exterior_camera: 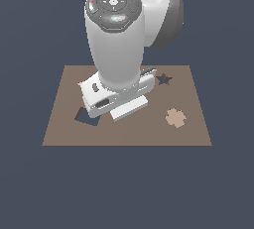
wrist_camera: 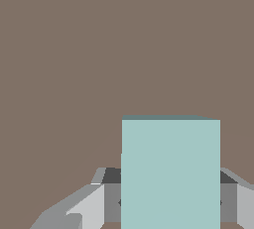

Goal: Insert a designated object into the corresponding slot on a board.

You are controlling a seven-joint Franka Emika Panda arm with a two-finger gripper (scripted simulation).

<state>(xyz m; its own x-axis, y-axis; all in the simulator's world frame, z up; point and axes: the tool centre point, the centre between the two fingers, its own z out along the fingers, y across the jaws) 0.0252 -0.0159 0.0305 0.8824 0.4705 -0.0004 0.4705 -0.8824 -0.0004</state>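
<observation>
Gripper (wrist_camera: pixel 170 202) clamped on teal block (wrist_camera: pixel 170 173) at lower centre of the wrist view, low over board (exterior_camera: pixel 193 129), slot (exterior_camera: pixel 85 116) at centre-left partly arm-hidden; risk: misaligned descent catches block on slot's edge.

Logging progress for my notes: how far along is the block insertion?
Done: the teal block sits between the gripper fingers, apparently picked up. In hand: the arm is carrying it over the board. Left: the slot is partly visible beside the gripper and looks empty, so aligning and inserting remain.
</observation>
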